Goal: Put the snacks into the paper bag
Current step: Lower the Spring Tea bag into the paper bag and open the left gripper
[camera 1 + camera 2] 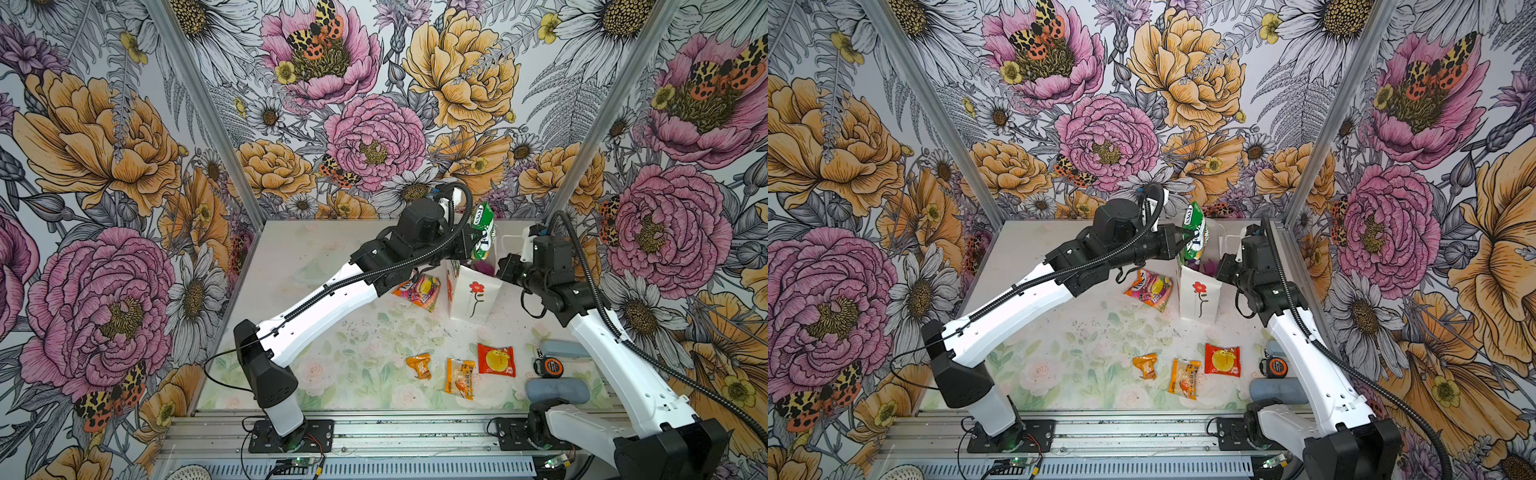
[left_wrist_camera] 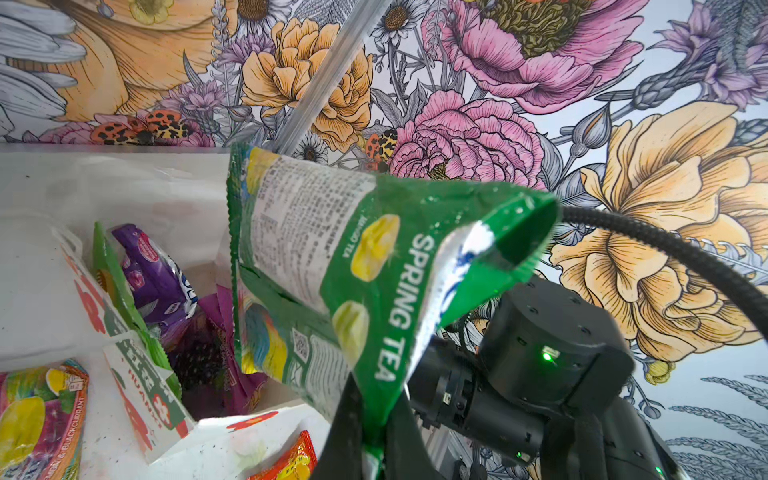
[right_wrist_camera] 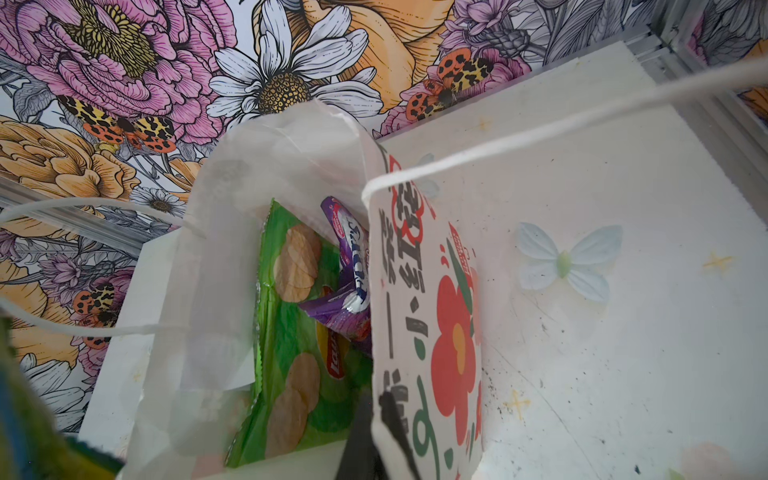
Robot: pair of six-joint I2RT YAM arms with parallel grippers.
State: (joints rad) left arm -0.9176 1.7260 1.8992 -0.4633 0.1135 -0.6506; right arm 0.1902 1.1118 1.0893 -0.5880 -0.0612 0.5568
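1. The left arm [image 1: 328, 299] slants up from its base toward the far right, elbow bent, with the forearm roughly level.
2. The left gripper [image 1: 473, 243] points right, its jaws pinched on the edge of a green Spring Tea packet [image 1: 483, 232] held clear in the air.
3. The right arm [image 1: 602, 357] leans forward from its base, its wrist folded inward to the left.
4. The right gripper [image 1: 499, 269] has its jaws closed on the right rim of the paper bag [image 1: 471, 299]; one finger [image 3: 365, 432] sits inside the wall.
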